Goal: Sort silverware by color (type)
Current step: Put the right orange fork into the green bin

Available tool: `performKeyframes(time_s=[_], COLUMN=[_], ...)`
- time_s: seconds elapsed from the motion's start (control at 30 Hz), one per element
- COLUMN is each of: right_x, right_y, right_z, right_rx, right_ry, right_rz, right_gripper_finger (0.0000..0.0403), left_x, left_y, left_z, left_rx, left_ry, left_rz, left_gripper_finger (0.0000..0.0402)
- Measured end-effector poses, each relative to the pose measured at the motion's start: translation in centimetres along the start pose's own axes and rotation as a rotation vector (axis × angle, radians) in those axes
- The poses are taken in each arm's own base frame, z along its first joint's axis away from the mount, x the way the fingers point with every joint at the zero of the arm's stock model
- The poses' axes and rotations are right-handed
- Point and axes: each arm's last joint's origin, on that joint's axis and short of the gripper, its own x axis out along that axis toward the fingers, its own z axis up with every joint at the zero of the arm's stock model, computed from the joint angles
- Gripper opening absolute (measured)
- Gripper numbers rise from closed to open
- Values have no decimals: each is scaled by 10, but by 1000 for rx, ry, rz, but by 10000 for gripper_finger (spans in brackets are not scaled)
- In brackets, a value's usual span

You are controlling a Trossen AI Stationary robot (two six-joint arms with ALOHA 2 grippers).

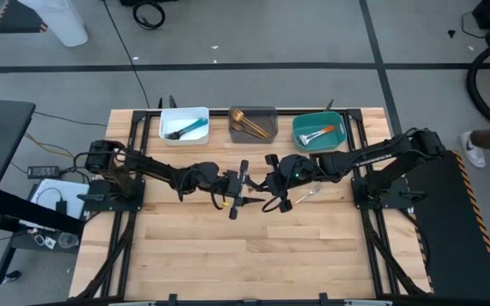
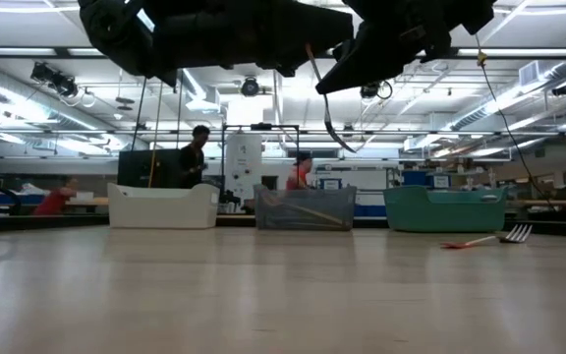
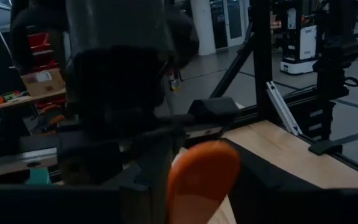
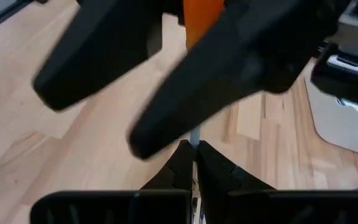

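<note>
Right wrist view: right gripper (image 4: 193,163) pinches the steel shank of an orange-handled utensil (image 4: 202,15) mid-table, long axis running from its fingertips toward the left gripper (image 4: 166,68). Left fingers spread around the orange handle. No readable labels.

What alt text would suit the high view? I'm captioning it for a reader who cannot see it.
Seen from above, the left pincer and right pincer meet at the middle of a wooden table. Along the far edge stand a white bin, a grey bin and a teal bin, each holding silverware. One orange-handled fork lies loose on the table.
</note>
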Motion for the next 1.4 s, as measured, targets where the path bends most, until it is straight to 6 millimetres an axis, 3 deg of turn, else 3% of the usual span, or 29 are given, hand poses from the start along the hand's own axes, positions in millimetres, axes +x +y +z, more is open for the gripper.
performKeyframes(time_s=[0.27,0.53,0.87,1.4], right_x=[1,1,1,-26], right_y=[0,1,0,-4], right_z=[-1,-1,-2,6], right_rx=[0,2,64,127], right_ry=[1,7,21,18], right_rz=[5,11,-12,-144], right_gripper_finger=[16,16,27,186], left_x=[0,0,0,-1], left_y=[-3,0,2,4], left_z=[3,1,-2,-8], left_rx=[3,4,33,46], left_ry=[-23,-11,18,94], left_rz=[-4,3,3,91], left_gripper_finger=[96,9,3,1])
